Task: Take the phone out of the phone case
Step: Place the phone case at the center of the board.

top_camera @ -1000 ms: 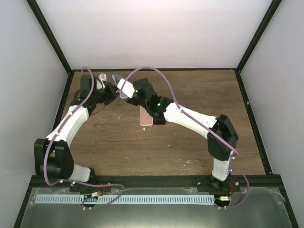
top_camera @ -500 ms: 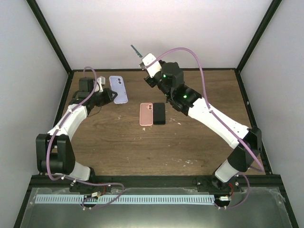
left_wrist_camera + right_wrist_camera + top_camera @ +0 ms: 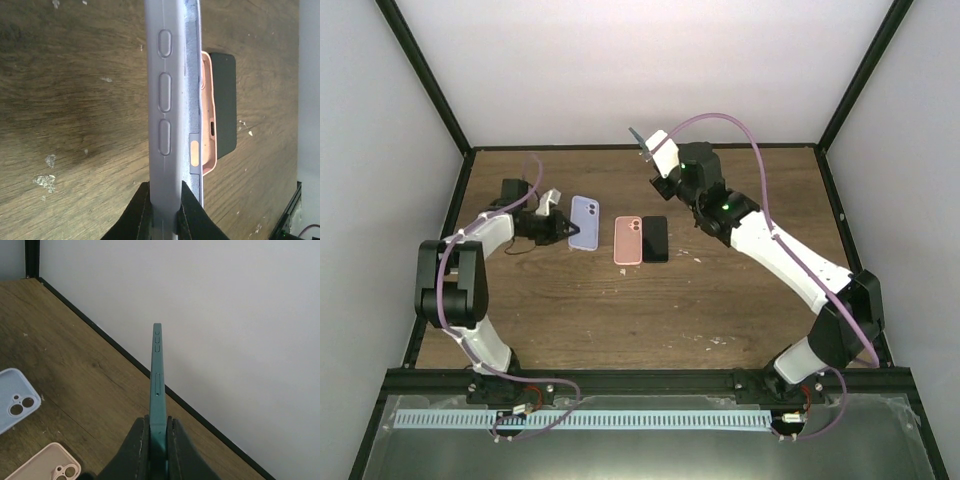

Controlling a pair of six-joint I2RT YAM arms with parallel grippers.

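Observation:
My left gripper [image 3: 560, 229] is shut on the left edge of the lavender phone case [image 3: 584, 222], which lies flat and low over the wooden table, left of centre. In the left wrist view the case [image 3: 165, 100] shows edge-on, pinched between my left gripper's [image 3: 165, 212] jaws. My right gripper [image 3: 658, 166] is shut on a teal phone [image 3: 640, 141] and holds it high above the table's back. In the right wrist view the phone [image 3: 157, 375] stands edge-on in my right gripper [image 3: 157, 440], with the lavender case [image 3: 15, 400] far below at left.
A pink phone case [image 3: 628, 240] and a black phone [image 3: 655, 238] lie side by side at the table's centre, just right of the lavender case. Both also show in the left wrist view, pink [image 3: 208, 125] and black [image 3: 225, 105]. Black frame rails edge the table.
My left gripper has carried the lavender case nearer and to the right, up beside the pink case. My right gripper, still holding the teal phone, has shifted well to the right.

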